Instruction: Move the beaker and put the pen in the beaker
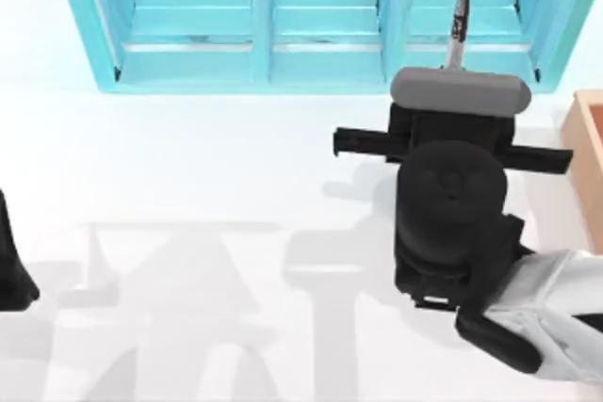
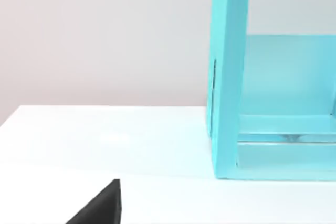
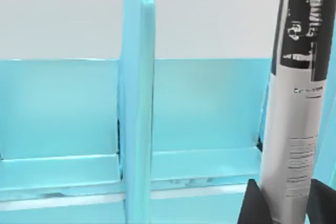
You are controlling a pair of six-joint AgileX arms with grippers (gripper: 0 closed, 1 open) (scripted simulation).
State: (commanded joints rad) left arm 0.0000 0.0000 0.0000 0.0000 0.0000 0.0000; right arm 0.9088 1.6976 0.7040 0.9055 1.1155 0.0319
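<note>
Clearly the right gripper is clamped on the pen, its two dark fingers pressing the lower barrel from either side in the right wrist view. The pen stands upright in that view, light grey barrel with small print and a black upper section bearing a label. From above, the pen pokes out past the grey wrist housing of the right arm, its black tip reaching over the rightmost bay of the turquoise shelf unit. That unit runs along the far edge of the white table and is split by upright dividers into open compartments with low ledges. At the table's right edge lies the corner of a tan wooden box, just beside the arm. The left arm sits at the table's left edge, well apart; whether the left gripper is open or closed cannot be told.
</note>
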